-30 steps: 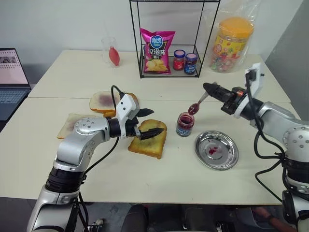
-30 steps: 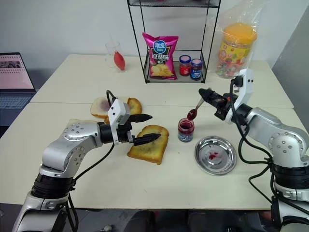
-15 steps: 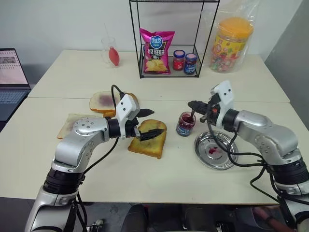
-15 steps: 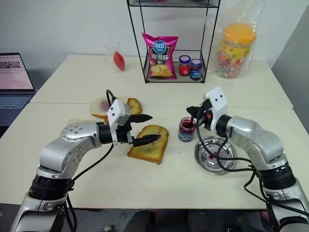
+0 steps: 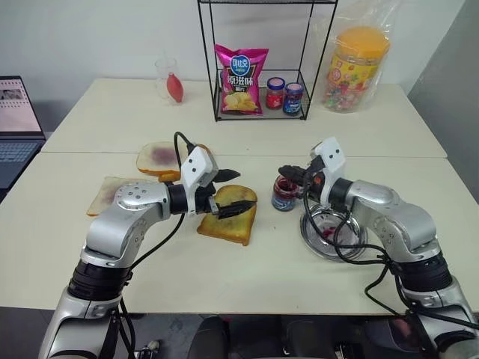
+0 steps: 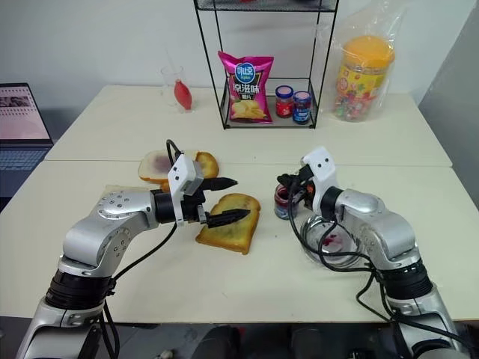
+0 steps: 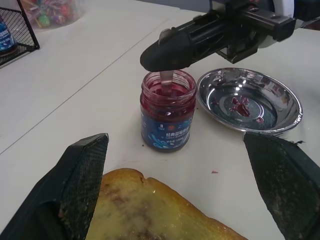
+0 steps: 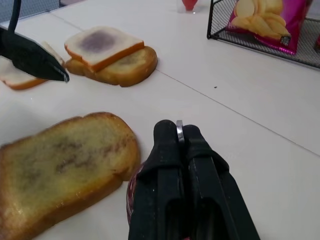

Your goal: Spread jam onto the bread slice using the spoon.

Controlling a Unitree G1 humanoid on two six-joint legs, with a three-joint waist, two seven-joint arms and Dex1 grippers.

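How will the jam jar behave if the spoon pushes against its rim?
The jar is small and stands free on the smooth table, so it would probably slide or tip easily. It looks like glass, so likely stiff, rather heavy for its size, and breakable. The spoon, held by the right end effector, dips into it; sideways pressure seems risky.

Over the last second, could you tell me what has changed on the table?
The right gripper, shut on the spoon, swung down and leftward from above the steel dish, dipping the spoon into the jam. The left gripper stayed open over the bread slice, which has not moved.
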